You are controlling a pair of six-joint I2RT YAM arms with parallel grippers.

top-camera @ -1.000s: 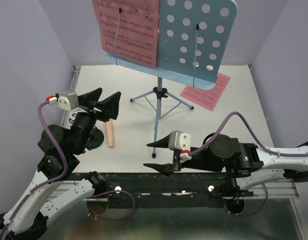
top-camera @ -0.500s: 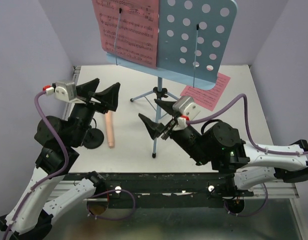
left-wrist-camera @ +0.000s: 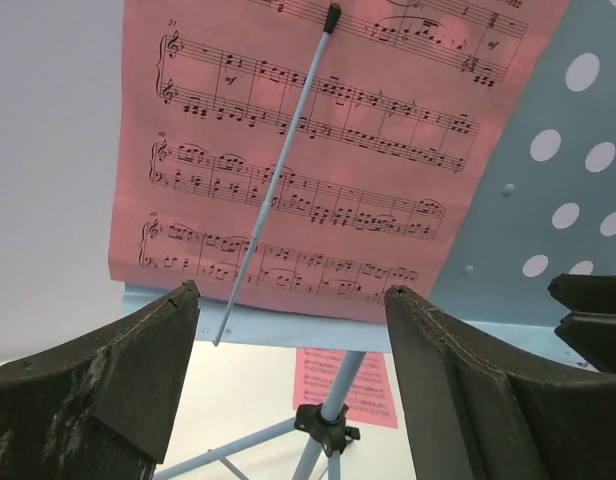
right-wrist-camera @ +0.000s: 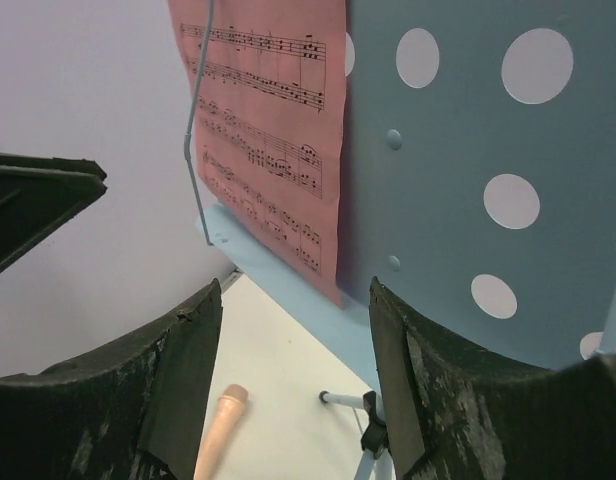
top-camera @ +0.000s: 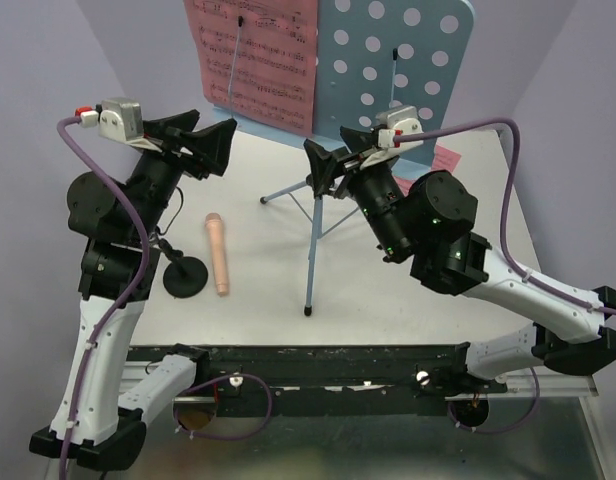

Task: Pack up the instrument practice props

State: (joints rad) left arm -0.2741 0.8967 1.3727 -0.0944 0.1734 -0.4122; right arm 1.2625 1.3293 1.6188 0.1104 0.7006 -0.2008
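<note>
The light-blue music stand (top-camera: 388,60) rises mid-table on its tripod; a pink sheet-music page (top-camera: 258,60) leans on the left half of its hole-dotted desk. Another pink page (top-camera: 446,160) lies flat at the back right, mostly hidden by my right arm. The beige-pink microphone (top-camera: 219,255) lies beside the black round-based mic stand (top-camera: 185,276). My left gripper (top-camera: 210,140) is open and empty, just below the page's bottom edge (left-wrist-camera: 318,150). My right gripper (top-camera: 328,150) is open and empty under the desk's lip (right-wrist-camera: 288,300), near the pole.
Purple walls close in the white table (top-camera: 258,320) on three sides. One tripod leg's foot (top-camera: 307,311) stands near the black front rail (top-camera: 318,360). Thin wire page holders (top-camera: 235,60) cross the desk. The two grippers face each other closely below the desk.
Both arms have risen from the front of the table and reached up toward the stand's desk; the right one swung furthest, from the front rail. Both stayed open.
</note>
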